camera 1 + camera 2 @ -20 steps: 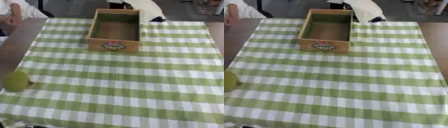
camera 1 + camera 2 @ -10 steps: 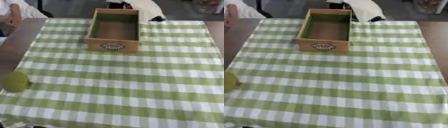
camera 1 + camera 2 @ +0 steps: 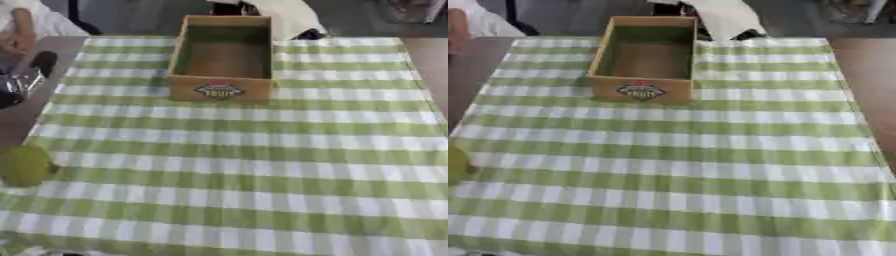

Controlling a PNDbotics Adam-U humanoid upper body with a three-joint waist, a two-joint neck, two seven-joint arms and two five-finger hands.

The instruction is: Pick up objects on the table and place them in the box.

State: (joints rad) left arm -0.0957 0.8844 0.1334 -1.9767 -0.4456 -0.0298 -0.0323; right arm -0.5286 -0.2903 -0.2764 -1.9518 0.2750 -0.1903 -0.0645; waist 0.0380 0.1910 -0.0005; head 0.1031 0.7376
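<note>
A wooden box (image 3: 222, 55) stands open at the far middle of the surface (image 3: 262, 165), on a green-and-white checked cloth; a round green ball (image 3: 24, 165) lies at the cloth's near left edge — well apart from the box; my left hand shows at the left edge of the left eye view, raised above the table; my right hand shows in neither view.

– What covers the table (image 3: 17, 125)?
– A green-and-white checked cloth (image 3: 262, 165), brown wood bare along both sides.
– And on the cloth?
– An open wooden box (image 3: 220, 57) toward the far edge, and a round green fruit (image 3: 24, 165) at the near left edge.
</note>
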